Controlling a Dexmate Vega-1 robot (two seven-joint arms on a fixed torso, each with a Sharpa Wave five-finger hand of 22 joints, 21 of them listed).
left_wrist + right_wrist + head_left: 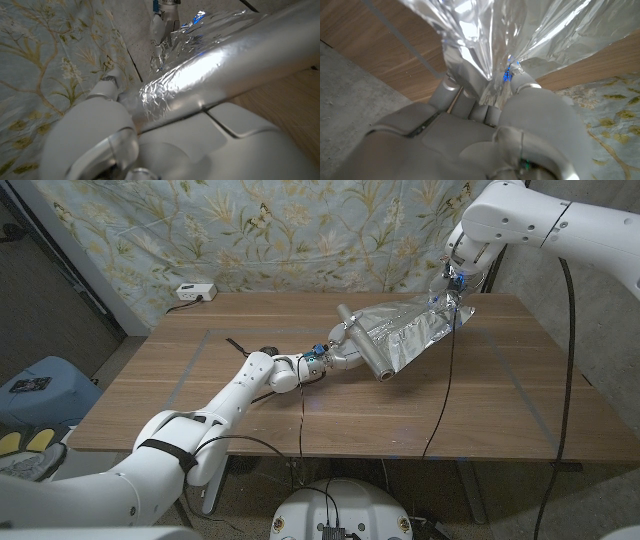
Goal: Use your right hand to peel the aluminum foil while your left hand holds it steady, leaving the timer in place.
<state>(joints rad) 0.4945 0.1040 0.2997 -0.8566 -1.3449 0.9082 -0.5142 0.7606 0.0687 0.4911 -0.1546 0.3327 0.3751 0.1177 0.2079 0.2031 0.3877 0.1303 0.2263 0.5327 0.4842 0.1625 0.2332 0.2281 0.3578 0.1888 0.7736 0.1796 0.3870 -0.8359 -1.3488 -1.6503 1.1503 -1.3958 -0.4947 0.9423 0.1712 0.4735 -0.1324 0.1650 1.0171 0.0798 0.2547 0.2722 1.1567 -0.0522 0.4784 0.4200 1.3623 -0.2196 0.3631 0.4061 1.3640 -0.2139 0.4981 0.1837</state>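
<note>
A roll of aluminum foil [364, 342] is held above the wooden table [250, 410], and my left hand [343, 352] grips it near its middle. A crinkled foil sheet [412, 330] stretches from the roll up to the right. My right hand [457, 288] pinches the sheet's far corner above the table's back right. In the left wrist view the shiny roll [220, 75] crosses over my left hand [165, 140], with my right hand [164, 25] at the far end of the sheet. In the right wrist view my right hand [485, 130] holds bunched foil [475, 50]. A timer cannot be made out.
A white power strip [196, 291] sits at the table's back left edge. A flowered cloth [260, 230] hangs behind the table. A black cable [445, 395] drops from my right arm across the table's right side. A blue stool [40, 388] stands left of the table.
</note>
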